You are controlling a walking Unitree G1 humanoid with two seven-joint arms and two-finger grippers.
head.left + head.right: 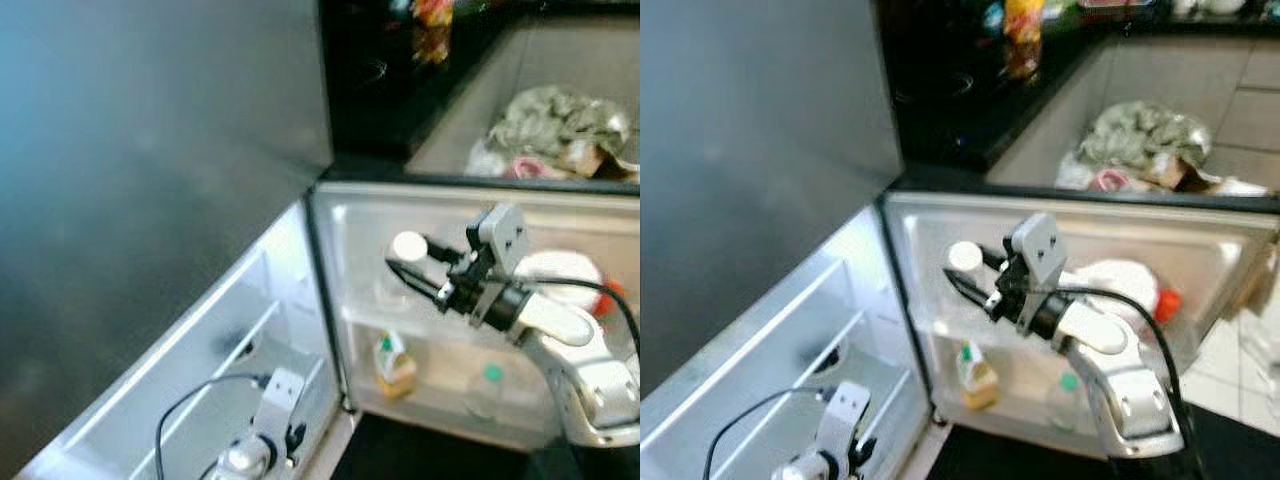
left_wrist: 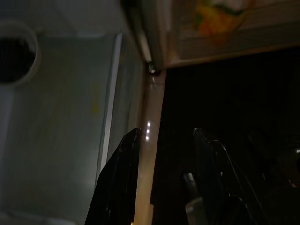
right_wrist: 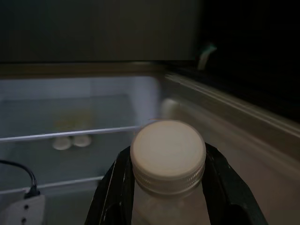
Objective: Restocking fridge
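Beside the open fridge door [image 1: 560,215], the right end effector [image 1: 412,262] holds a bottle with a wide white cap [image 3: 168,151], its two black fingers [image 3: 112,190] closed against the neck just under the cap's ridged skirt. The bottle [image 1: 405,250] hangs over the upper rack of the door, near its hinge side. A pale jug with a red cap [image 1: 575,280] rests further along the same rack, and lower down stand a small yellow bottle with a green top [image 1: 394,365] and a clear bottle with a green cap [image 1: 488,385]. The fridge's main compartment [image 1: 215,350] is lit, its shelves mostly bare, though the right wrist view shows two small pale round things [image 3: 71,141] on a far shelf. The left end effector [image 2: 166,176] hangs low by the bottom edge of the fridge, fingers parted and holding nothing.

The bottle's body looks translucent and pale, probably plastic with liquid in it, so it is likely fairly heavy for its size and a little yielding at the walls. The neck hold seems sensible: the cap's flange sits above the fingers and should keep the bottle from slipping down, whereas a smooth, possibly damp body would slide more easily. Hung from the neck it may swing as the arm moves, so a slow lowering into the rack would be wise
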